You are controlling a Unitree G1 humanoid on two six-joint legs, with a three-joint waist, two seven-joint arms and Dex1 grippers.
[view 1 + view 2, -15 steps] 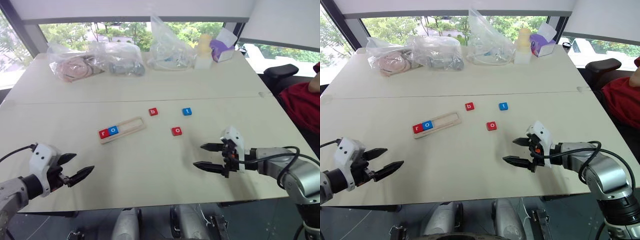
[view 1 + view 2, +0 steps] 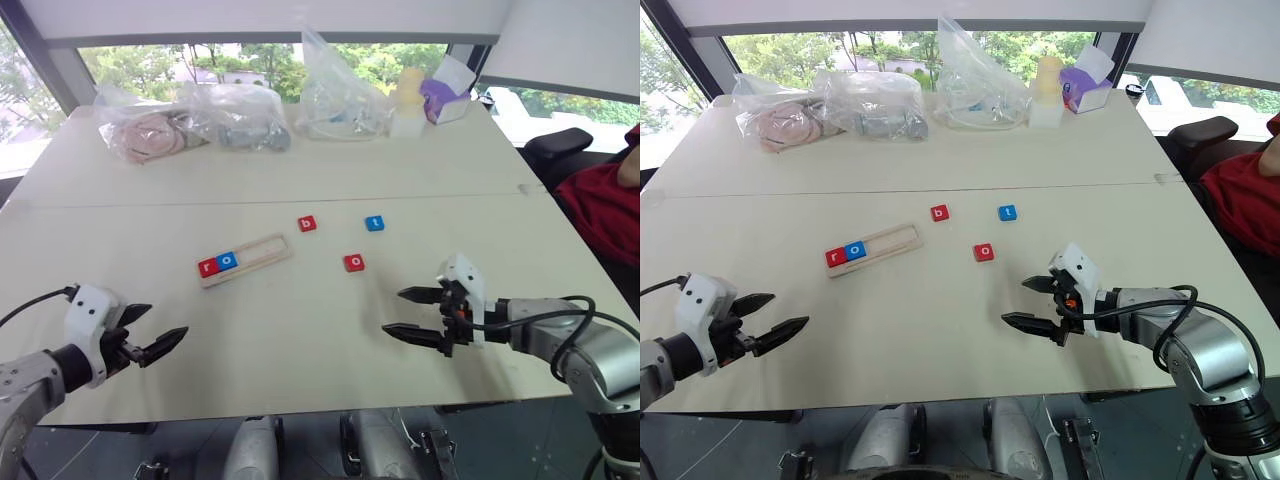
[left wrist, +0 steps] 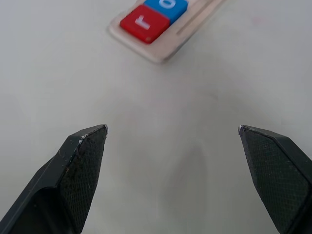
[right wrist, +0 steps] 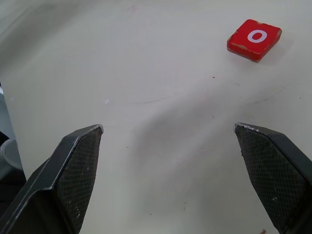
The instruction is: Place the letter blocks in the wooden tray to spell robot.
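The wooden tray (image 2: 262, 254) lies mid-table, angled, with a red r block (image 2: 208, 266) and a blue o block (image 2: 227, 260) at its left end. Loose on the table lie a red b block (image 2: 307, 223), a blue t block (image 2: 374, 223) and a red o block (image 2: 354, 262). My left gripper (image 2: 151, 331) hovers open near the front left edge, below the tray's left end. My right gripper (image 2: 408, 313) is open and empty at the front right, a short way nearer than the red o block (image 4: 254, 39).
Clear plastic bags (image 2: 240, 118) with cables and parts, a pale bottle (image 2: 408, 100) and a purple tissue box (image 2: 444, 97) line the far edge of the table (image 2: 300, 340). A person in red (image 2: 610, 200) sits by a black chair at the right.
Both grippers have barely moved, staying open. The blocks and tray have not moved.
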